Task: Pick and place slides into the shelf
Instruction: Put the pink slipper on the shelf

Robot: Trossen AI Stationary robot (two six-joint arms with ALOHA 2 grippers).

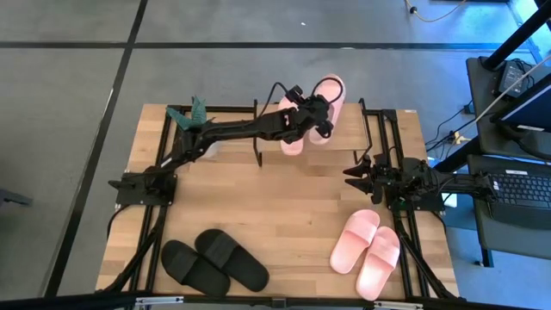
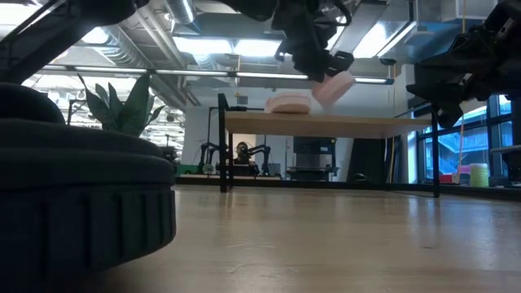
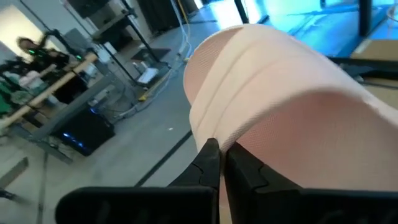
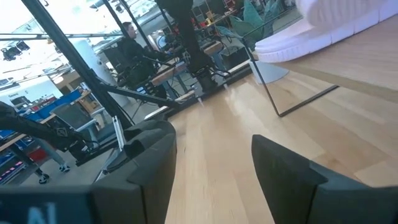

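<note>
My left gripper (image 1: 315,114) reaches over the far edge of the table and is shut on a pale pink slide (image 1: 330,96), above the shelf's wooden top board (image 2: 358,124). A second pink slide (image 1: 292,138) lies flat on its sole on that board, beside the held one. Another pink pair (image 1: 367,250) lies on the table near the right front, and the black pair (image 1: 215,260) lies near the left front. My right gripper (image 4: 211,168) is open and hovers over the table's right side (image 1: 357,172), touching nothing. My left gripper pinches the pink slide's edge (image 3: 205,134) between its two fingers (image 3: 210,163), which are almost closed together. It comes from above and from the table's left. The slide (image 2: 335,85) hangs tilted below the gripper, just above the shelf board; whether it touches the board cannot be told.
The shelf's thin black frame (image 4: 273,93) stands on the table's far part. Bare wooden tabletop (image 1: 284,198) lies between the two arms. The right arm's base sits at the right edge (image 1: 413,185). A person sits at a desk in the room behind (image 4: 127,31).
</note>
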